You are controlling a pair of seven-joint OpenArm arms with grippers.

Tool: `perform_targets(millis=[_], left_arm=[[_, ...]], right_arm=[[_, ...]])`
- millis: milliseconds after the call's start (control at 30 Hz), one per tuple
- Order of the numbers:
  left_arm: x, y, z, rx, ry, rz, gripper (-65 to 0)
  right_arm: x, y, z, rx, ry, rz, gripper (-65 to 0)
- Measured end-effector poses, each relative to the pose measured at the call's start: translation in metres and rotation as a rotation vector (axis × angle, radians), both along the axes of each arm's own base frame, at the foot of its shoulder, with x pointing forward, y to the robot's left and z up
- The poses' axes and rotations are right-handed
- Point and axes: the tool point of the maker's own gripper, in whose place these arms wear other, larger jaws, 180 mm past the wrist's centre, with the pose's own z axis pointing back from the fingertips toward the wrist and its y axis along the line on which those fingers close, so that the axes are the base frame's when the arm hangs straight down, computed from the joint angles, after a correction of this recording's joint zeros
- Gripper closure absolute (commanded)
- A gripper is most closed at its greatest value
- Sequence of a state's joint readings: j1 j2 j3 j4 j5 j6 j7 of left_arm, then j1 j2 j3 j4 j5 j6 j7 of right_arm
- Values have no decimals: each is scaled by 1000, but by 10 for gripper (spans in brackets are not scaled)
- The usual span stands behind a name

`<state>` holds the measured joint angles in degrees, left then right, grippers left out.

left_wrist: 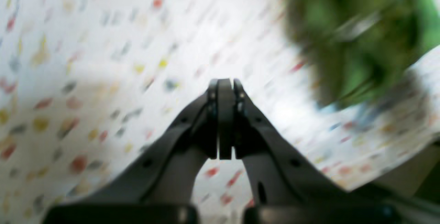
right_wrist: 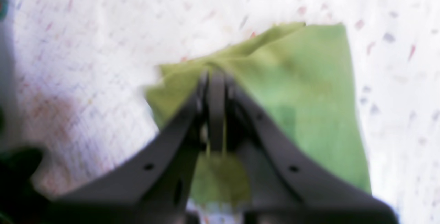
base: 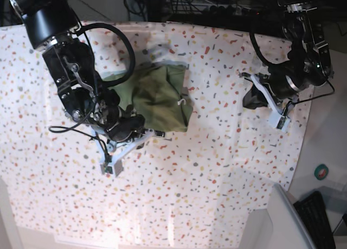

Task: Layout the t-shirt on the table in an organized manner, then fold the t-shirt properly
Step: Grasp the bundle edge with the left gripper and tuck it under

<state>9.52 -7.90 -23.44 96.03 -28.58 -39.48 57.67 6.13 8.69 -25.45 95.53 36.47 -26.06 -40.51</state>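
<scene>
In our left wrist view, our left gripper (left_wrist: 225,83) is squeezing shut on nothing, with the t-shirt (left_wrist: 357,41) lying ahead and to its right on the table (left_wrist: 103,62). In our right wrist view, our right gripper (right_wrist: 216,76) is pinching the t-shirt (right_wrist: 309,89), which is spreading out ahead and right of it. In the base view, the t-shirt (base: 157,97) is lying bunched on the table (base: 217,167) beside our right gripper (base: 154,133), well apart from our left gripper (base: 245,76).

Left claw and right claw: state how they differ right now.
The right claw is pinched on the t-shirt; the left claw holds nothing. The right claw sits at the shirt's edge; the left claw hangs over bare table, apart from the shirt. Both are shut.
</scene>
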Motion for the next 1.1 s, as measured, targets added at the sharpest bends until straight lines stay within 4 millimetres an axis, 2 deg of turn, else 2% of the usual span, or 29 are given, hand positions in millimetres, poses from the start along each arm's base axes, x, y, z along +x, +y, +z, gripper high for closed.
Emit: perform_targets(millis=[67,133,167,233,400,500,567,833,1100], left_arm=[[-2,-13,-3,-36,8,0,-359],[-4,-19,-8,-55,22,6,-566],[-5,-22,-10,-62,30,8,-642],[-6,-28,-15,-79,44,3,-650],[-16,-65,-32,-129,109,-86,-650],[-17,-80,-42,-158,143,-109,-650],[-15,-91,-45,-194,150,-103,-650],[-11,-116,-57,-239,197,-132,-650],[-8,-131,-68,-266,242,-52,-650]], right_arm=[[-5,-7,1,31,21,-26,0],[-6,-28,-5,20,36,-87,0],[-5,-39,-8,12,40,-114,0],[-3,-55,-8,4,34,-162,0],[-13,-61,-17,-2,67,-158,0],[-11,-73,-17,-39,53,-168,0],[-10,-74,-17,-38,52,-171,0],[-18,-72,-23,-31,75,-169,0],[-17,-74,-22,-30,73,-173,0]])
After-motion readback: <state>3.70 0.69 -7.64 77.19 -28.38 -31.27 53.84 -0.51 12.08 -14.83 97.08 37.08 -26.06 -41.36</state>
